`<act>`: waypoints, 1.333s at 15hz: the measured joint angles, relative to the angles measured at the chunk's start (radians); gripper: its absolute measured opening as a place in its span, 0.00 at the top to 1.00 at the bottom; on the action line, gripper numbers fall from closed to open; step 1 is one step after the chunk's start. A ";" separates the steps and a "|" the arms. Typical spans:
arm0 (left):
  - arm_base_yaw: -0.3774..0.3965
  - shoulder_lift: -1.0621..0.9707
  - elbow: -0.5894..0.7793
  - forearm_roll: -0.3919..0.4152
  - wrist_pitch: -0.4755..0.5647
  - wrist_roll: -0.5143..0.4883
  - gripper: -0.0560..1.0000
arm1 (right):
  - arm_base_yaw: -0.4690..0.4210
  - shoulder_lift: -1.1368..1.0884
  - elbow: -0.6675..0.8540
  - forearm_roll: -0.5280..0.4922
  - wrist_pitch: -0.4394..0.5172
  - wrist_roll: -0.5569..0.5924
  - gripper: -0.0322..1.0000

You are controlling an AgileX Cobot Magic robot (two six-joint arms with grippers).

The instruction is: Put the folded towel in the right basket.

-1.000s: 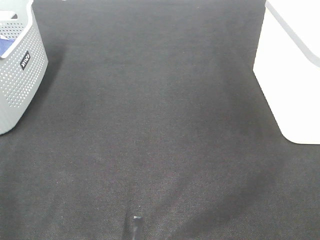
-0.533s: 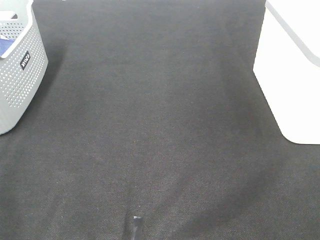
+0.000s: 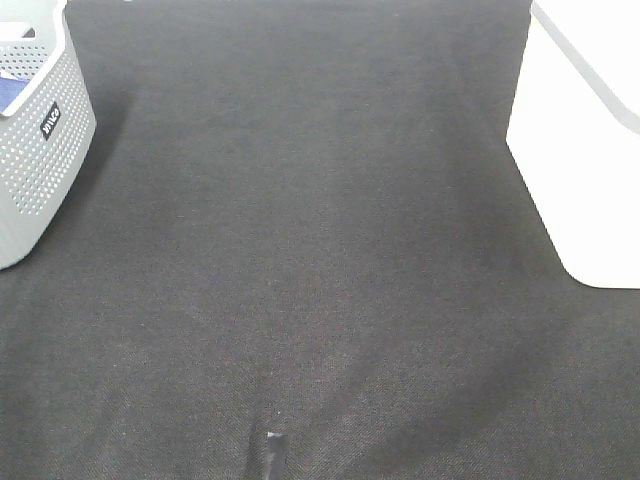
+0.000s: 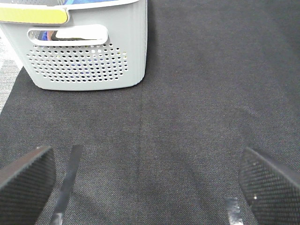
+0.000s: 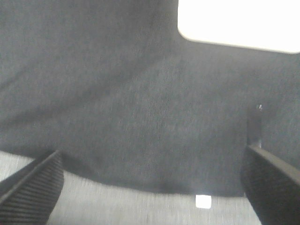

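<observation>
The right basket (image 3: 585, 150) is white and smooth-walled and stands at the right edge of the black mat; it also shows in the right wrist view (image 5: 239, 21). A grey perforated basket (image 3: 40, 150) stands at the far left, with something blue (image 3: 12, 92) inside; the left wrist view shows this basket (image 4: 89, 56) and a sliver of blue (image 4: 93, 2) over its rim. No folded towel lies in the open on the mat. My left gripper (image 4: 150, 187) is open and empty above the mat. My right gripper (image 5: 152, 185) is open and empty. Neither gripper shows in the exterior high view.
The black mat (image 3: 300, 220) covers the table between the baskets. A small strip of tape (image 3: 270, 448) lies at the mat's front edge. Light grey surface (image 5: 117, 206) shows beyond the mat's edge in the right wrist view.
</observation>
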 joint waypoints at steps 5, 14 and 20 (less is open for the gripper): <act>0.000 0.000 0.000 0.000 0.000 0.000 0.01 | 0.000 -0.138 0.011 0.000 -0.013 0.008 0.02; 0.000 0.000 0.000 0.000 0.000 0.000 0.01 | 0.000 -0.138 0.019 0.023 -0.019 0.046 0.02; 0.000 0.000 0.000 0.000 0.000 0.000 0.01 | 0.000 -0.138 0.019 0.023 -0.020 0.059 0.02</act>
